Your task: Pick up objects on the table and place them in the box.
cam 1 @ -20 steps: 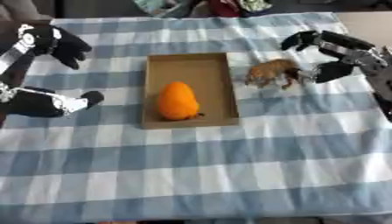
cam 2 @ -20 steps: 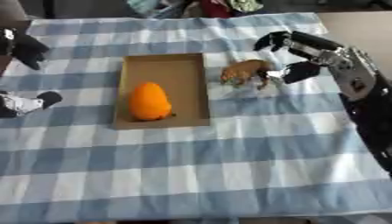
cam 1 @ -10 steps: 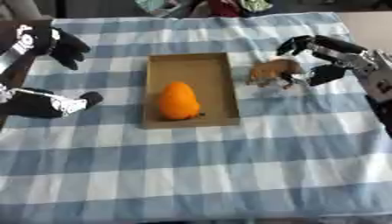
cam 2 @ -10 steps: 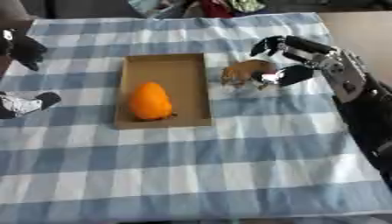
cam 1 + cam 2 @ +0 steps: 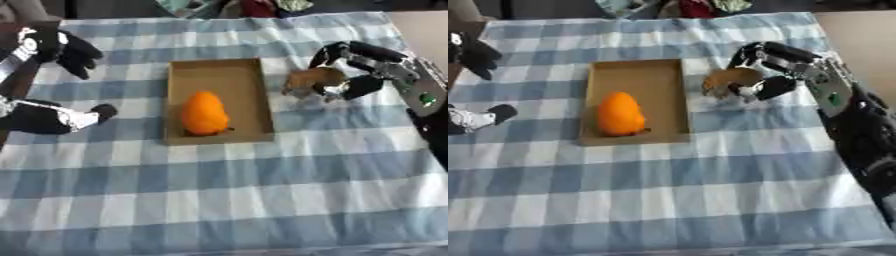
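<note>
A shallow cardboard box (image 5: 254, 80) lies in the middle of the checked cloth. An orange, egg-shaped object (image 5: 205, 113) rests inside it, toward the near end. Just right of the box stands a small brown toy animal (image 5: 308, 80). My right hand (image 5: 372, 70) reaches in from the right. Its fingers arch over the toy's far side and its thumb curls in at the near side, so it is shut on the toy. My left hand (image 5: 68, 47) hangs at the upper left with its fingers relaxed and holding nothing, well away from the box.
Part of my left arm (image 5: 48, 117), black and silver, lies over the cloth left of the box. Coloured clutter (image 5: 254, 6) sits beyond the far edge. A beige surface (image 5: 424, 25) shows at the upper right. Blue-white checked cloth (image 5: 227, 195) fills the near half.
My right hand has come down a little at the brown toy and its fingers and thumb have closed round it. The left hand and the orange object have stayed put.
</note>
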